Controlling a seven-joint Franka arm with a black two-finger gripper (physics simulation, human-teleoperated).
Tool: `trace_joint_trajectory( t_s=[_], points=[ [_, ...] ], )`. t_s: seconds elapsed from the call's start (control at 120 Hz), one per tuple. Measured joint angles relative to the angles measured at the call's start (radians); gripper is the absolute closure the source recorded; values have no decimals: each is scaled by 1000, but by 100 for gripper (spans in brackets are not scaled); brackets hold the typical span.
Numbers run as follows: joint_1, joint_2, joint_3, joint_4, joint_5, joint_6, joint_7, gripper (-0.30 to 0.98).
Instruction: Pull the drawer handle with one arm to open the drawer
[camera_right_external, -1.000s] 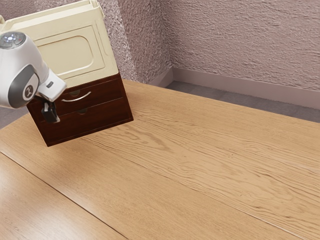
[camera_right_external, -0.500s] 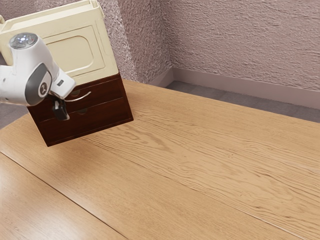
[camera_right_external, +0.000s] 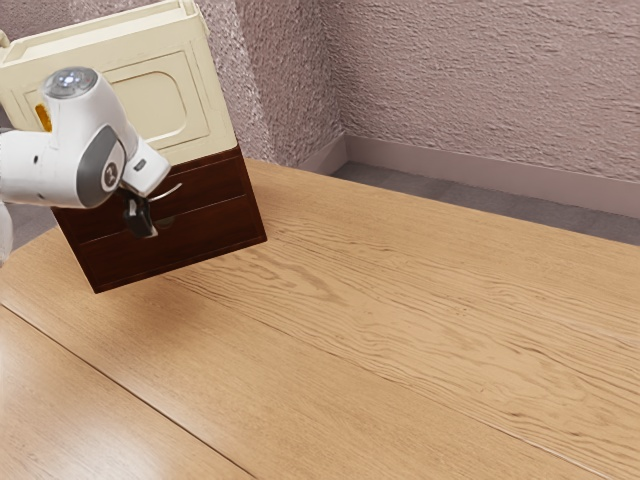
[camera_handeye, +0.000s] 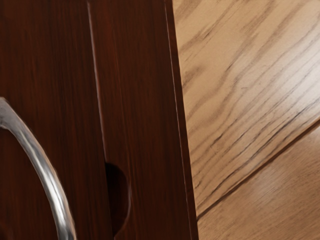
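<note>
Step in hand, my read: reaching for the handle, no pull under way. Fingers (camera_right_external: 143, 222): black, in front of the dark wood cabinet; can't tell how far apart they stand. No hold on the handle visible, contact unclear. Nearest to them, slightly higher and toward the exterior view's right: curved metal handle (camera_right_external: 168, 191), on the upper drawer (camera_right_external: 218, 180). Wrist view has part of its shiny bar (camera_handeye: 44, 167) near the hand, beside the half-round notch (camera_handeye: 118, 200). Drawer front looks flush, so likely shut.

Next move, judged: line up with the bar, get one finger each side of it, close, then draw straight back from the cabinet front. Risk: coming in low or off toward the bar's end, so the grip slips or a fingertip knocks the wood.

Further out from the fingers: lower drawer (camera_right_external: 205, 228), notch at its top edge, also looks shut; cream panelled box section (camera_right_external: 140, 105) above the dark part, the hand's white body (camera_right_external: 100, 165) partly in front of it. Wooden desk (camera_right_external: 400, 320) extends in front of the cabinet and toward the exterior view's right. Rough pinkish wall (camera_right_external: 480, 80) behind. Nothing seen standing in the drawer's way out; the hand just needs room to back off with it.
</note>
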Motion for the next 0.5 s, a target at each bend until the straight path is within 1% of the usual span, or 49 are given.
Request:
trace_joint_trajectory(
  t_s=[0.3,0.5],
  points=[
    [24,33,-31,14,-27,0,29,0],
    [19,-2,-34,-12,-29,0,41,4]
  ],
)
